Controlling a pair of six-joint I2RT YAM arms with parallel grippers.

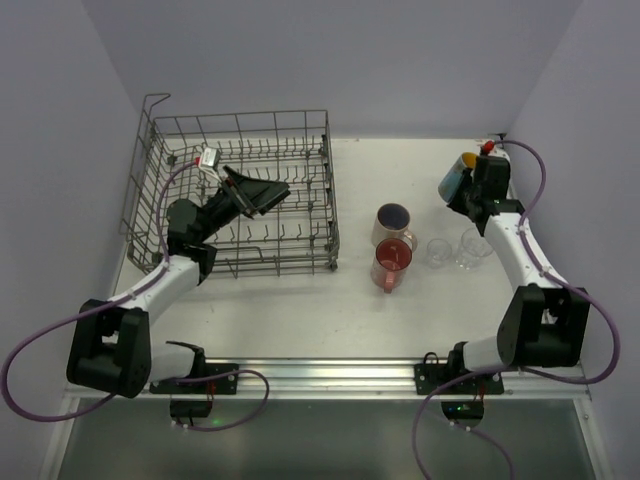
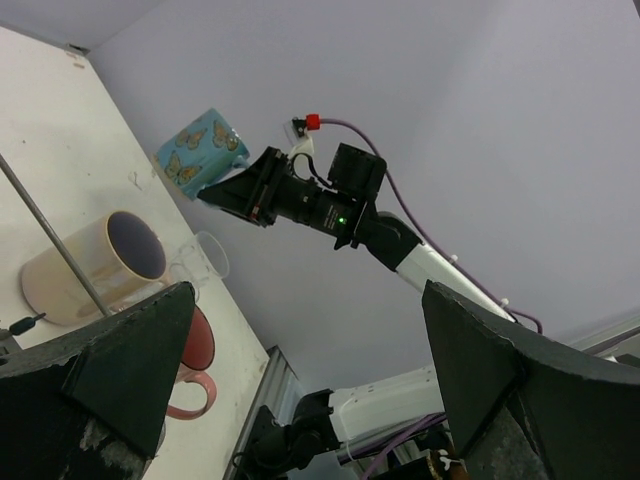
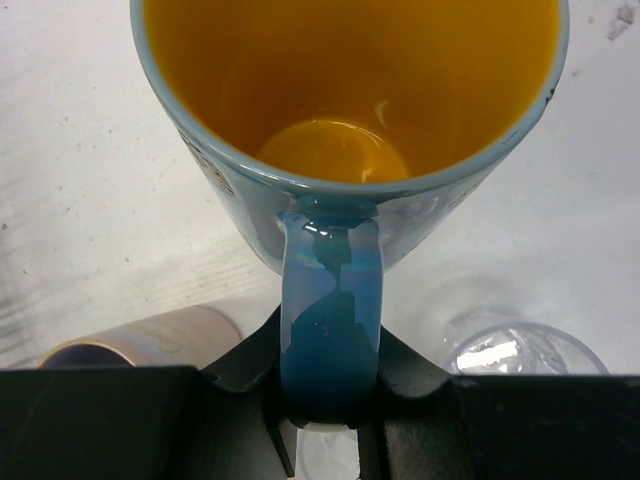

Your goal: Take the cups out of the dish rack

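White counter (image 1: 300, 320), lilac walls. The cream mug (image 1: 392, 222), red mug (image 1: 390, 265) and clear tumblers (image 1: 437, 252) stand right of the dish rack (image 1: 240, 116). The right claw (image 3: 330, 400) is clenched on the handle of a blue mug (image 3: 350, 80) (yellow inside), held above the counter's far right. The left claw (image 1: 265, 195) gapes, released, above the rack.

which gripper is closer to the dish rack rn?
Left. The left gripper is open over the dish rack interior; the right gripper is well away to its right, shut on a blue mug by the handle.
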